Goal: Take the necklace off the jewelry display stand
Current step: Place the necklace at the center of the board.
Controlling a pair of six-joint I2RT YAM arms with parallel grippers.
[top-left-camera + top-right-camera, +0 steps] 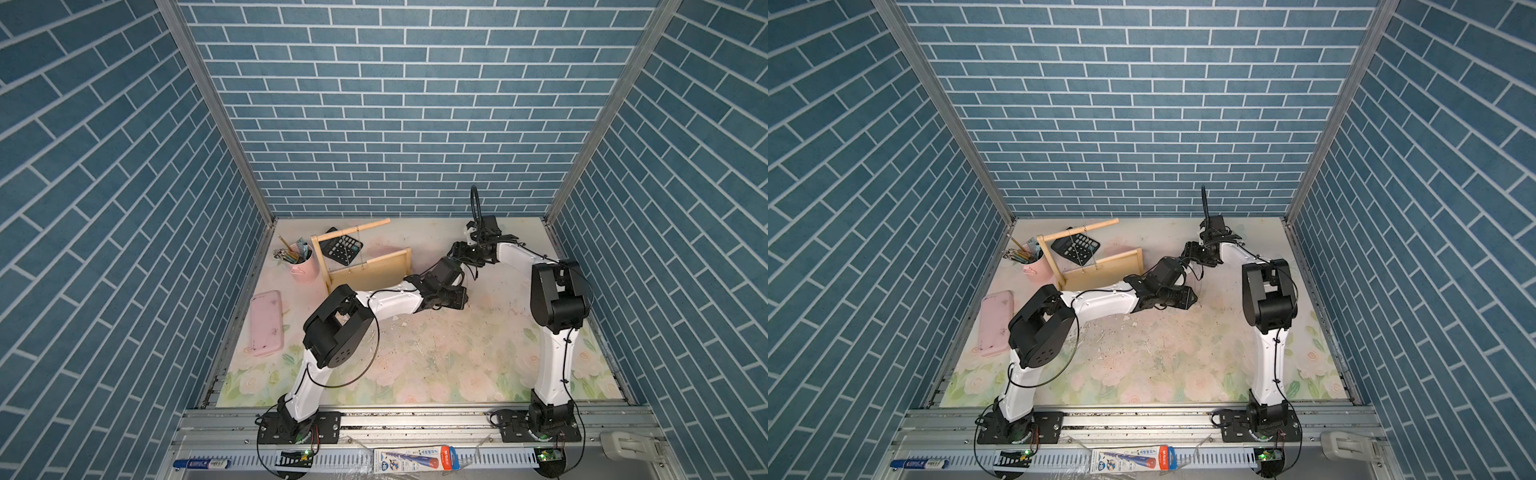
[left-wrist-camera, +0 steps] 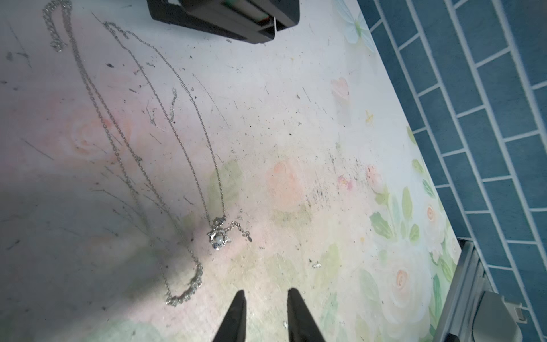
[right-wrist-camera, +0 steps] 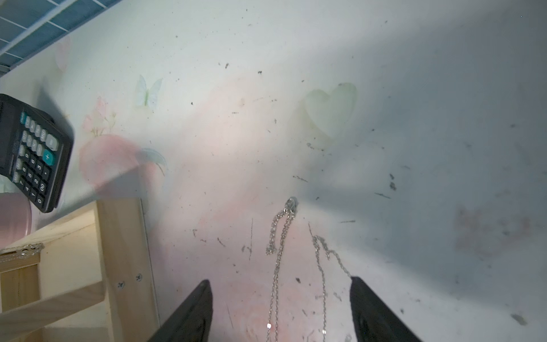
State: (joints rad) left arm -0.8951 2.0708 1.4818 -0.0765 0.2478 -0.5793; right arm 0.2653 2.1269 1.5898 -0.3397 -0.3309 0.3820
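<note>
The pale wood jewelry display stand (image 1: 374, 270) stands at the back left in both top views (image 1: 1104, 270). A thin chain (image 1: 358, 245) still hangs from its upper dowel bar. Two silver necklaces lie flat on the table in the left wrist view: one with a pearl pendant (image 2: 217, 237), one with a sparkly curved pendant (image 2: 186, 291). My left gripper (image 2: 266, 293) is open just beside them with nothing between its fingers. Over the chains' other ends (image 3: 278, 260) my right gripper (image 3: 280, 281) is wide open, and they lie on the table between its fingers.
A black calculator (image 1: 343, 245) lies behind the stand. A pink pencil cup (image 1: 303, 266) stands to the stand's left, and a pink case (image 1: 266, 322) lies by the left wall. Blue brick walls close in three sides. The two grippers (image 1: 457, 274) are close together at mid-table.
</note>
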